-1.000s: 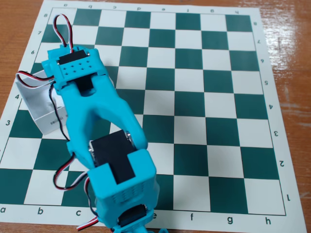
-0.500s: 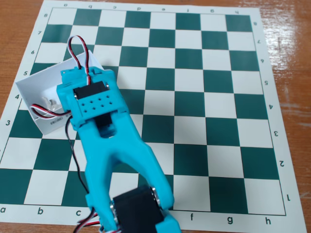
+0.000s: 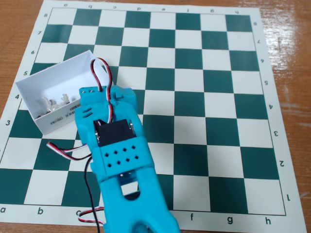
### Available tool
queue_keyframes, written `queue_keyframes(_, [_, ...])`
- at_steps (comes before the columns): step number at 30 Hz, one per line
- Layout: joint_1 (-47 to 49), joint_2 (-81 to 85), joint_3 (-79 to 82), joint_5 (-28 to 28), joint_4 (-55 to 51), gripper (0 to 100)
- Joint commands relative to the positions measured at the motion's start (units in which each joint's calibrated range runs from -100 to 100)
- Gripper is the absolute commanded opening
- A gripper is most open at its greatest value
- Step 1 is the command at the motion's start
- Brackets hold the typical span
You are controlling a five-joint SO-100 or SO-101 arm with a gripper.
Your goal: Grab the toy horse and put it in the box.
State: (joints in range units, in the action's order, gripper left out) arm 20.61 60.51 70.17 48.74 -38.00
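Observation:
The white open-top box [image 3: 29, 80] sits at the left of the chessboard mat, with a barcode label on its near long side [image 3: 58, 118]. A small white-and-grey figurine, the toy horse [image 3: 50, 103], lies on the box floor. My turquoise arm reaches in from the bottom edge. Its gripper [image 3: 90, 97] is beside the right end of the box and seen from above. The arm's own body hides the jaws, so I cannot tell whether they are open or shut. Nothing shows held in the gripper.
The green-and-white chessboard mat [image 3: 204, 97] lies on a wooden table [image 3: 291, 29]. Red, white and black cables [image 3: 73, 151] loop off the arm's left side, near the box's front corner.

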Motion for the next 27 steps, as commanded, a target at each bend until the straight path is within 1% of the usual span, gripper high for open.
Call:
queue_keyframes(1, [-0.9, 7.9, 1.9, -0.1, -4.9, 0])
queue_keyframes(9, [-4.5, 24.6, 11.1, 0.2, -14.9, 0])
queue_keyframes(21, [-17.0, 39.2, 25.2, 0.9, -19.7, 0])
queue_keyframes(27, [-22.8, 39.5, 29.6, 1.1, -20.2, 0])
